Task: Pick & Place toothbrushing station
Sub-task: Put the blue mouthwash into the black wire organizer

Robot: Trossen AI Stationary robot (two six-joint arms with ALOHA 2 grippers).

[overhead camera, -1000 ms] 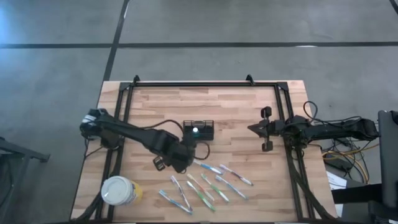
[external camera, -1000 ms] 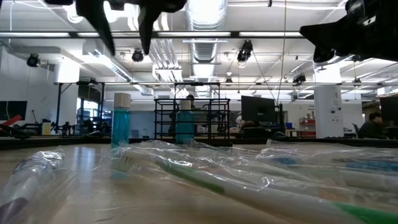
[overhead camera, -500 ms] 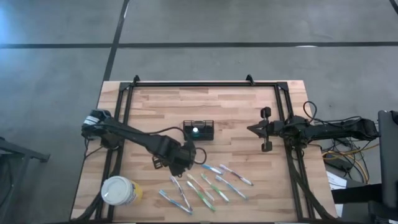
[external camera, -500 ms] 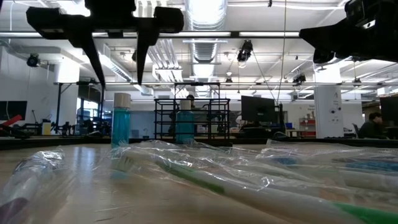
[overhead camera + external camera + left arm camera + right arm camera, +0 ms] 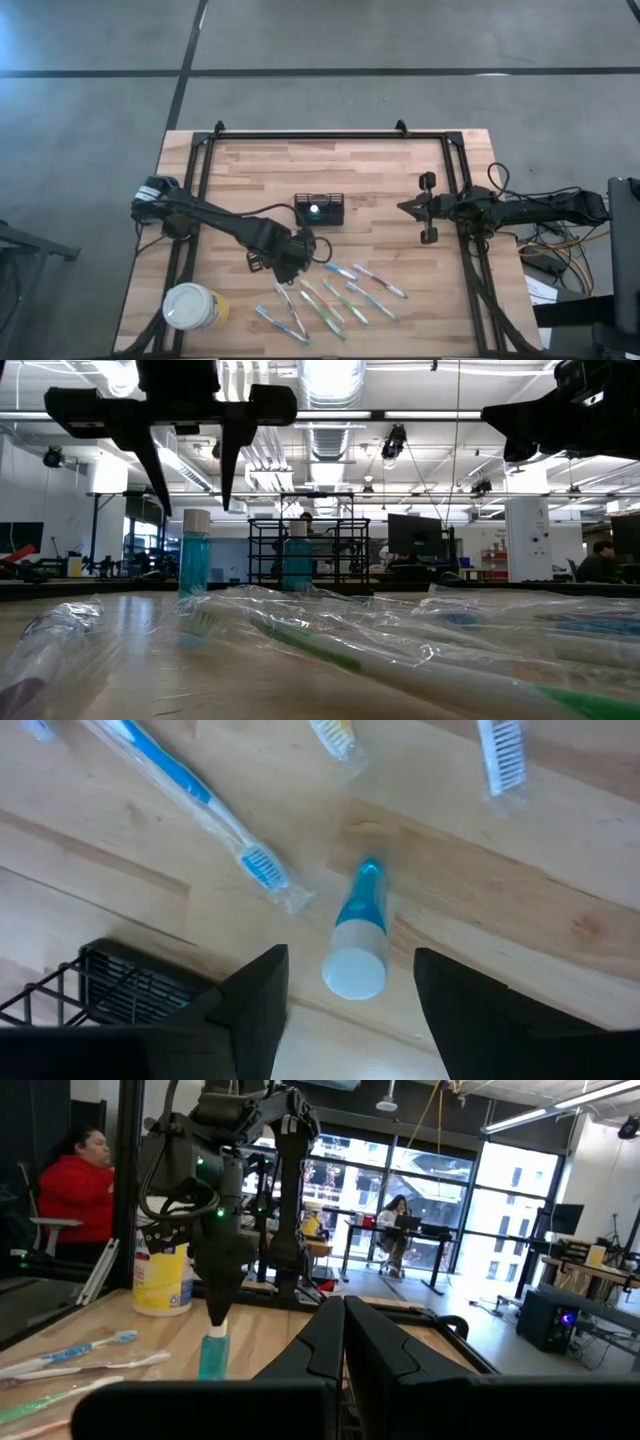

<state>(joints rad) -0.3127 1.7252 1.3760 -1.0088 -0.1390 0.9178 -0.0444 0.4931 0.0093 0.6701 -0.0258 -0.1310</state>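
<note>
Progress: early stage, in my judgement. The toothbrushing station (image 5: 319, 209), a black wire-mesh caddy, stands at the centre of the worktop (image 5: 260, 170) in the high view, with a pale item visible inside it. The wrapped toothbrushes (image 5: 330, 297) lie loose in the lower centre of that frame, outside the caddy. Nothing is held by either arm.

Left pincer (image 5: 297, 252): just below and left of the caddy in the high view, fingers spread wide and empty, poised over an upright blue tube with a white cap (image 5: 358, 932).

Right pincer (image 5: 408, 208): right of centre in the high view, well apart from the items, fingers closed on nothing, waiting.

View comparison: the left wrist view alone shows the tube centred between the fingers, with the caddy's corner at lower left. The high view hides the tube under the arm. The low view shows the fingertips ending above the tube's cap. The white-and-yellow cup (image 5: 193, 306) sits at lower left of the high view.
</note>
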